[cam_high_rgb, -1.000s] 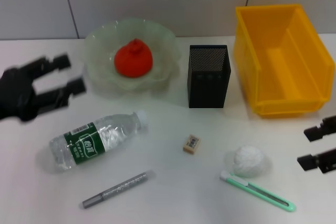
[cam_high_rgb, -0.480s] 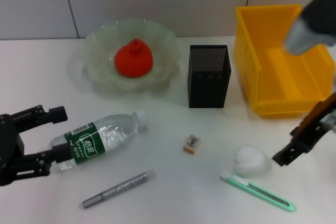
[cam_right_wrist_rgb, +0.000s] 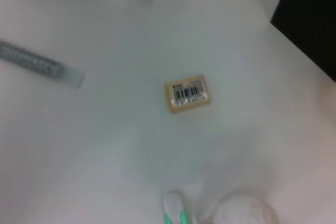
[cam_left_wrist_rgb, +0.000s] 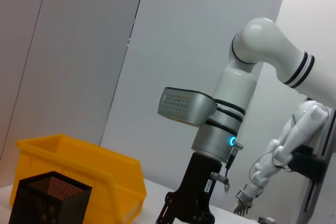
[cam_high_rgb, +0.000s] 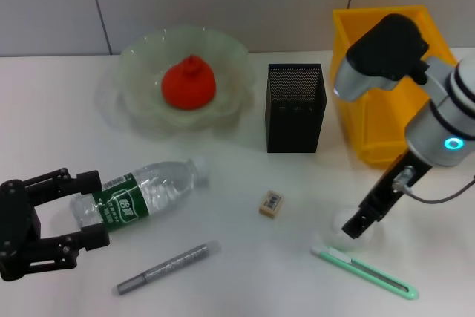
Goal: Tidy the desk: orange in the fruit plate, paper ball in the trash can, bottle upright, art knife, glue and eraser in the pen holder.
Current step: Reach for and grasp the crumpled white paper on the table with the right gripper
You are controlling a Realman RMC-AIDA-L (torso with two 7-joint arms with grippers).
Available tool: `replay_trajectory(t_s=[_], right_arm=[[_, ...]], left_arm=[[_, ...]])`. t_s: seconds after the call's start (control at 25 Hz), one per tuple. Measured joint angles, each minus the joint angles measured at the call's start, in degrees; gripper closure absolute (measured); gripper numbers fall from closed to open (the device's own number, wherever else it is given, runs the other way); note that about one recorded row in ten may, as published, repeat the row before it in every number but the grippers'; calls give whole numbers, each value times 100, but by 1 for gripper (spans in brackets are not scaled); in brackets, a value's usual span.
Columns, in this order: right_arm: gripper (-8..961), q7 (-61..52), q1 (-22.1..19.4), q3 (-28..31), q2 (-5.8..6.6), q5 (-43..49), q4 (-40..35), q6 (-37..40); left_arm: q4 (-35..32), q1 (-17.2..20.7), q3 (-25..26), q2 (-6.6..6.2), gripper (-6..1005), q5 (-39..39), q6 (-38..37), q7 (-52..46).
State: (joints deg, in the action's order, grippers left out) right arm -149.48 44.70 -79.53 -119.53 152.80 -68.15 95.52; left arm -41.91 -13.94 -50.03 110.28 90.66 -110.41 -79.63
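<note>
Lower left of the head view: the left gripper has slid in from the upper left over the last second and now hovers with its fingers spread well above the base of the bottle, not clamped yet. The bottle lies on its side on the desk, cap pointing toward the middle. My guess is the stand-it-up step is about to start.

Upper middle: the orange already sits in the fruit plate, so that one looks done. The pen holder stands empty-looking beside it, with the eraser and glue loose in front.

Right side: the right gripper has swung in from the frame edge and dropped right onto the paper ball, mostly hiding it; its fingers are spread. The art knife lies just below it, and the trash can waits upper right.
</note>
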Motion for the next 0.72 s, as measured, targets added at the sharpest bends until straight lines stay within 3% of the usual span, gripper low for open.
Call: replay_trajectory(t_s=[0.24, 0.72], right_arm=[[200, 4, 190, -262, 3, -27, 587, -404], [203, 39, 322, -577, -1, -43, 1030, -828]], left_arm=[[12, 39, 6, 31, 158, 5, 47, 1], [17, 37, 53, 74, 158, 4, 140, 1]])
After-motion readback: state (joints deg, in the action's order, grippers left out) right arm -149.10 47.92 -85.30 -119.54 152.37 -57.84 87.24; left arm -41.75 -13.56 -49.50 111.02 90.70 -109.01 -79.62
